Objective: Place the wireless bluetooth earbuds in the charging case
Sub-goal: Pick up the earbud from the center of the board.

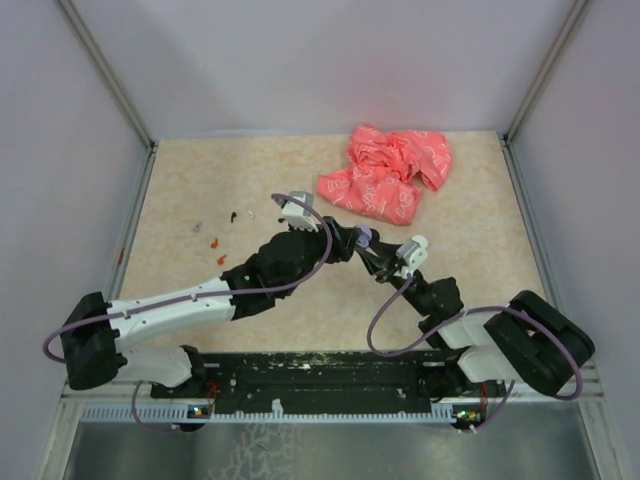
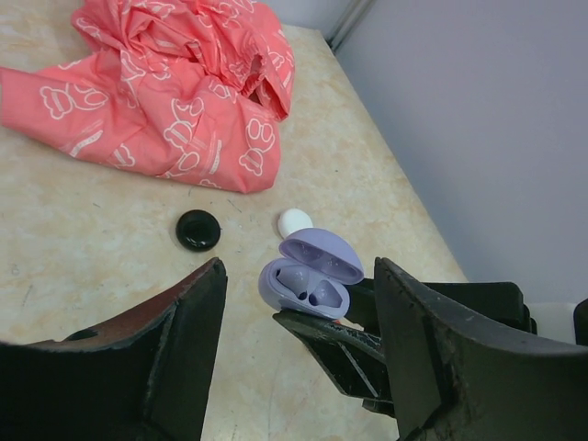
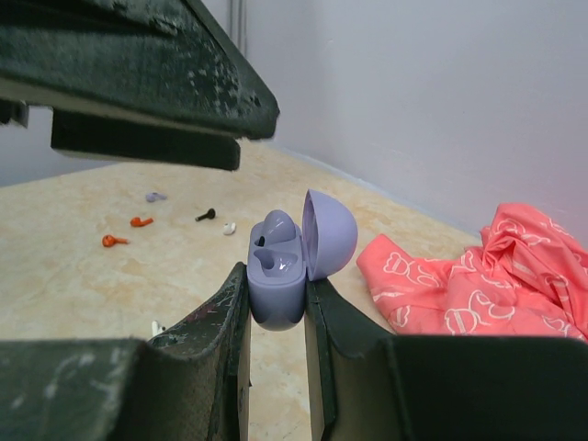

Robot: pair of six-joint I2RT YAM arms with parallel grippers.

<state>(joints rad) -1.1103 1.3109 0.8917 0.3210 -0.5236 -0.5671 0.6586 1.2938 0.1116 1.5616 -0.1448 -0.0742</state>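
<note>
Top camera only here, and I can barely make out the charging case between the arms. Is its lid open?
Observer: Yes. The purple charging case is open, lid tipped back, clamped in the right hand.
Operator: Is the left hand carrying anything?
Observer: No, the left hand is open and empty, facing the case.
Operator: Anything loose nearby?
Observer: A small white piece lies on the table just beyond the case.

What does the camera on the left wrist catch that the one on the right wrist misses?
Only the left wrist view: a round black disc on the table, and a look down into the hollows of the open purple case. Only the right wrist view: two orange bits and a pale purple bit scattered farther off. Both: the case clamped in the right jaws, and the crumpled pink cloth.
</note>
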